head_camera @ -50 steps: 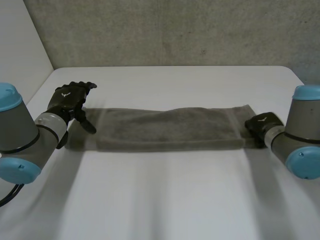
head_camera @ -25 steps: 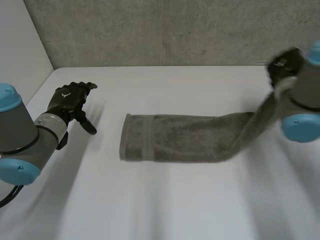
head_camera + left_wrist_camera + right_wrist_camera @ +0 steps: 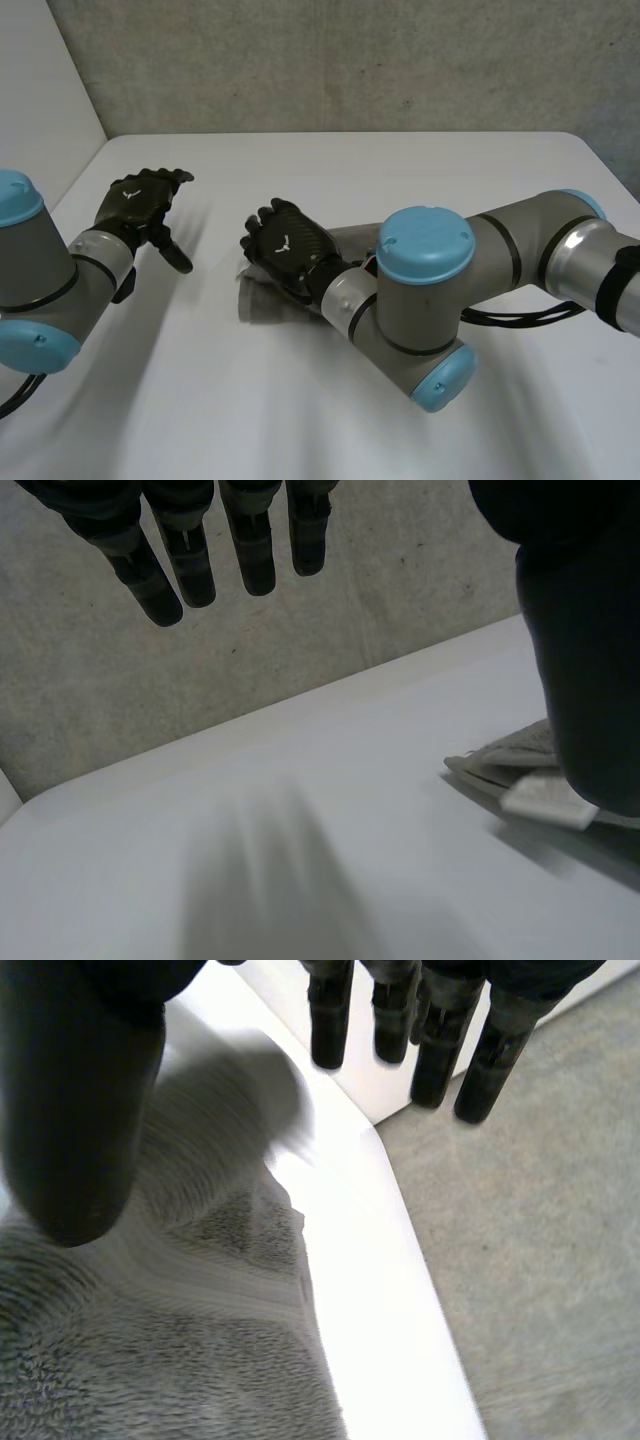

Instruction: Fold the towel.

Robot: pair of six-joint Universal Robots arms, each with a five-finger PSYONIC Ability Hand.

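Observation:
The grey towel (image 3: 258, 300) lies in the middle of the white table (image 3: 330, 160), mostly hidden under my right arm. My right hand (image 3: 287, 243) hovers over its left end, open. In the right wrist view its fingers (image 3: 330, 1020) are straight and spread from the thumb, with the towel's pile (image 3: 180, 1360) under the palm and nothing pinched. My left hand (image 3: 135, 205) is open above the table, to the left of the towel and clear of it. Its straight fingers (image 3: 190, 560) hang over bare table, and a towel edge (image 3: 505, 760) with a white label lies beside the thumb.
My right arm, with its blue-capped elbow (image 3: 428, 245), stretches across the table from the right. A grey concrete wall (image 3: 350, 60) stands behind the table's far edge. A white panel (image 3: 40, 90) closes off the far left corner.
My right hand lifted the towel's right end, swung it over to the left end, and opened. The towel went from a long flat strip to a doubled-over one. The left hand stayed put.

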